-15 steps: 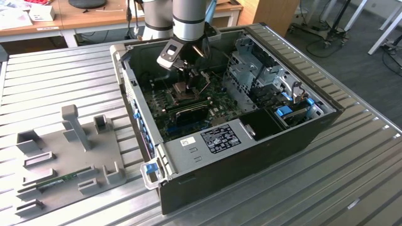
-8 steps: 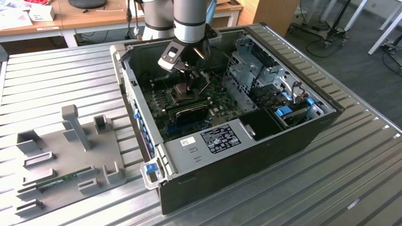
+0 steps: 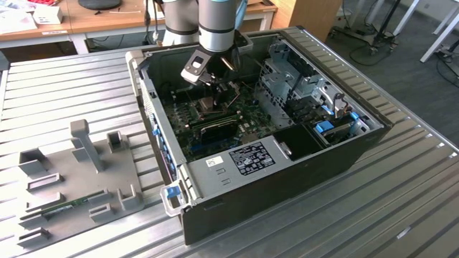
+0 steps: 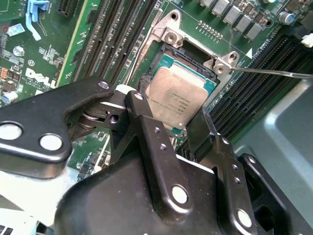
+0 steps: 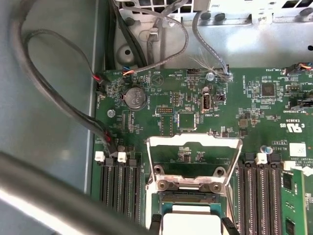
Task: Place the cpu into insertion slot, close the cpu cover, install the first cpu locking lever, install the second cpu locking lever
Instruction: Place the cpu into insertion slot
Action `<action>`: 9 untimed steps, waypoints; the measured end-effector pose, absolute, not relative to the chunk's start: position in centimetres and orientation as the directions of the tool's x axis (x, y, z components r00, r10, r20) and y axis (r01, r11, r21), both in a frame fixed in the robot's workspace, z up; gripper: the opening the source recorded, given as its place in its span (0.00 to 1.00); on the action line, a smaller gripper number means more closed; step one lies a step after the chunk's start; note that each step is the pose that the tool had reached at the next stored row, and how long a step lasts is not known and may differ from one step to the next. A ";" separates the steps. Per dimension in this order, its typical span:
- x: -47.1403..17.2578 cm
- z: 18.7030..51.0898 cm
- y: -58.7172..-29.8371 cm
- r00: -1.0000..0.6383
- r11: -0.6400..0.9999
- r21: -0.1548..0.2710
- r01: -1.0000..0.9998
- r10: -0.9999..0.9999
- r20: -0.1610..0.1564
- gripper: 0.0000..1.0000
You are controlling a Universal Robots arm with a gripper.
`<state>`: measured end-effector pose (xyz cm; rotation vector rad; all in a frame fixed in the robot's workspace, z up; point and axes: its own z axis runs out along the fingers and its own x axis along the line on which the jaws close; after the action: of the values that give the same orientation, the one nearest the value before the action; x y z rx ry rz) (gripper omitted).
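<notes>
Working across the exterior view from its left: a grey fixture tray [image 3: 72, 177] lies near the table's [image 3: 57, 86] edge, with a green memory stick [image 3: 66, 207] flat on it. To its right an open computer case [image 3: 287, 177] lies on its side at the table's middle, its motherboard [image 3: 251, 115] facing up. The robot arm [image 3: 219, 24] reaches down into the case, with the pincer [image 3: 214, 86] just above the board.

In the second wrist view the pincer's two black fingers [image 4: 146, 122] are closed on opposite edges of the cpu [image 4: 176, 95]. The chip is silver top up, slightly tilted, directly over the insertion slot [image 4: 190, 53]. Whether it is seated cannot be told. One thin wire locking lever [image 4: 274, 72] sticks out sideways from the socket's corner.

In the first wrist view the cpu cover [image 5: 195, 142] stands raised on its hinge, clear of the chip, between two banks of black memory slots [image 5: 117, 181].
</notes>
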<state>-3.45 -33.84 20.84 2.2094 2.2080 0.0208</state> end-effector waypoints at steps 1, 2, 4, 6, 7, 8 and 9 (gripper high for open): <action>-3.5 20.7 -33.8 0.001 -0.001 0.022 1.000 1.000 -0.003 0.54; -3.5 20.6 -33.8 0.001 -0.001 0.022 1.000 1.000 -0.003 0.54; -3.5 20.6 -33.8 0.001 -0.001 0.022 1.000 1.000 -0.003 0.54; -3.5 20.6 -33.8 0.001 -0.001 0.022 1.000 1.000 -0.004 0.54; -3.5 20.6 -33.8 0.001 -0.001 0.022 1.000 1.000 -0.003 0.54; -3.5 20.6 -33.8 0.001 -0.001 0.022 1.000 1.000 -0.003 0.54; -3.5 20.5 -33.8 0.001 -0.001 0.022 1.000 1.000 -0.003 0.54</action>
<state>-3.45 -33.84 20.54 2.2097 2.2079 0.0215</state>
